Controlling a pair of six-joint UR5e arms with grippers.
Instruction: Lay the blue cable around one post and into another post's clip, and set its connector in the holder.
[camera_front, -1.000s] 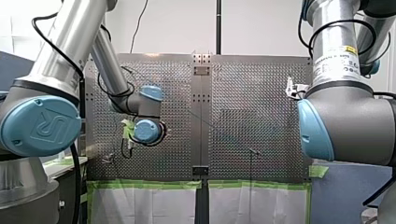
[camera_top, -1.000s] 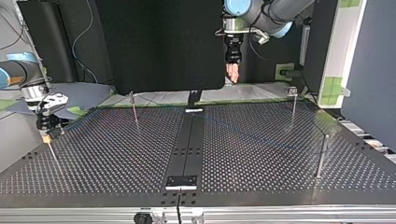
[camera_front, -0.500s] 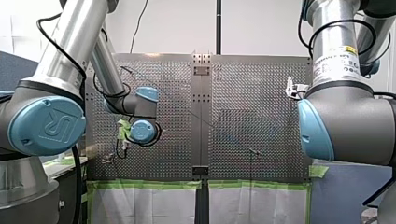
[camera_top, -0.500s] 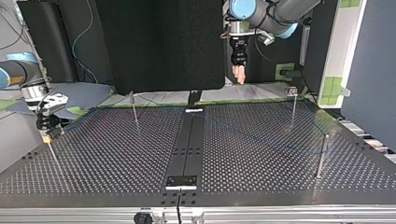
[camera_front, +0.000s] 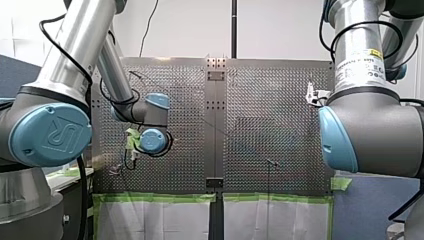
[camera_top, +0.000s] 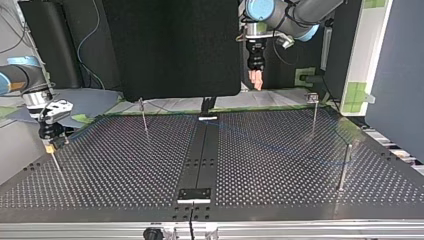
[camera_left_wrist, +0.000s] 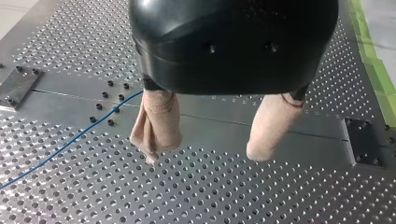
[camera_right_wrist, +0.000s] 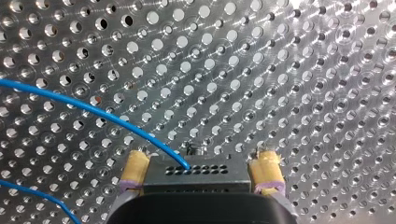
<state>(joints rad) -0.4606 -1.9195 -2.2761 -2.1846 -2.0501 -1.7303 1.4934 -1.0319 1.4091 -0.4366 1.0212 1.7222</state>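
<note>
Blue cable (camera_right_wrist: 93, 108) slack across the table (camera_right_wrist: 289, 70), its connector (camera_right_wrist: 194, 175) clamped in the right hand (camera_right_wrist: 201, 161).
The left hand (camera_left_wrist: 206, 152) hangs spread and empty above, seemingly free to guide the slack.

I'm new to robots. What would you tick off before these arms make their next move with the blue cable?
1. Hold on connector by right gripper: ok.
2. Free left gripper, open and empty: ok.
3. Loose cable on table beside left gripper, ready to grab: ok.
4. Loop of cable around a post: cannot tell, too faint.
5. Seating of connector in its final place: not ok; right gripper has it.
</note>
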